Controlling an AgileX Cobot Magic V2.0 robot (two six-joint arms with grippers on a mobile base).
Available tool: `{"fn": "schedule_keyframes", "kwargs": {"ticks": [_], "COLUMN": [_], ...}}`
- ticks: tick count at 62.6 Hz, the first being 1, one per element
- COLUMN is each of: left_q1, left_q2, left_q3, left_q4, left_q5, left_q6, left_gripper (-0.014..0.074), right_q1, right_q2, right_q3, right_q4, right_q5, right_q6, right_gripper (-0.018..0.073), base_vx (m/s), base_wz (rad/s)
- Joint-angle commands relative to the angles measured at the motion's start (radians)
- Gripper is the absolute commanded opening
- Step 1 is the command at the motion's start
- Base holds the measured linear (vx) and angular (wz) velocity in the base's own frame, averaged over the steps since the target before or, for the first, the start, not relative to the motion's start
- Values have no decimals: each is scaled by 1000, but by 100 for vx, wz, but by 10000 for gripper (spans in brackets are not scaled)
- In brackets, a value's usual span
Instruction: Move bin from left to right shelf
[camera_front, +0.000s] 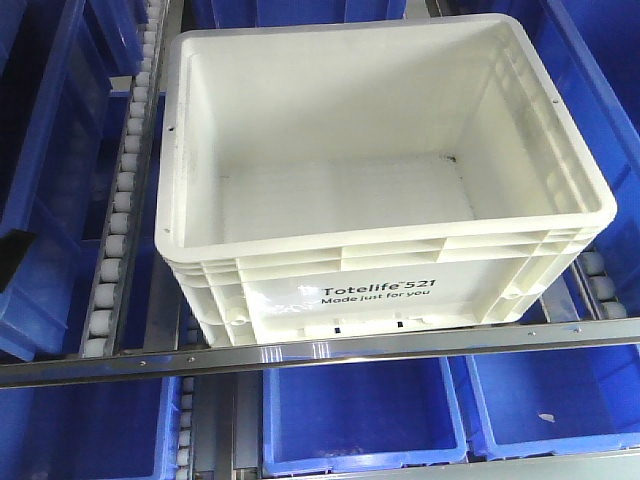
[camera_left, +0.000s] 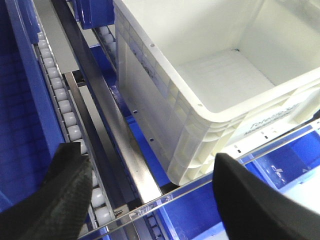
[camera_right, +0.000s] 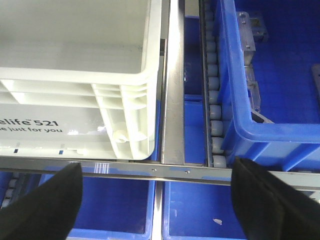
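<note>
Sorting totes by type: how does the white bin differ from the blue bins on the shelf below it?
The white bin is white; the blue bins are blue. The white bin carries black "Totelife 521" print; no print shows on the blue bins. The white bin looks larger and sits on the upper roller level; the blue bins sit lower, side by side. Both kinds are open-topped, rectangular plastic and look empty.

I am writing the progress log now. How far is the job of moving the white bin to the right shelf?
Nothing looks done yet: the white bin sits empty in a roller lane behind the metal front rail, with blue bins below. In hand: the left gripper and right gripper are both open near the bin's front corners, touching nothing. Left: grasp it, lift it and place it on the right shelf.
</note>
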Motion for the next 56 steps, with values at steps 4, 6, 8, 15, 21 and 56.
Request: {"fn": "schedule_keyframes", "kwargs": {"ticks": [4,6,8,15,21,56], "left_q1": [-5,-5,-5,-5,-5,-5], "left_q2": [9,9,9,9,9,9], "left_q3": [-23,-23,-23,-23,-23,-23], "left_q4": [-65,-76,-79,-79,-79,-85], "left_q5": [-60,-62,-62,-61,-61,-61], "left_q6": [51,63,63,62,62,62], "left_gripper": [489,489,489,489,486,114], "right_q1": [-6,-6,-6,-6,-6,-6], "right_q2": [-29,-34,-37,-36,-36,-36], "right_q3": [-18,-18,-18,-18,-18,-18], "right_q4": [-19,-19,-20,-20,-19,6], "right_q5": [-26,-25,-25,-22,-20,5], "right_q6": [-10,-10,-10,-10,-11,-53], "right_gripper": [584,584,584,583,565,0], "base_vx": [0,0,0,0,0,0], "base_wz": [0,0,0,0,0,0]}}
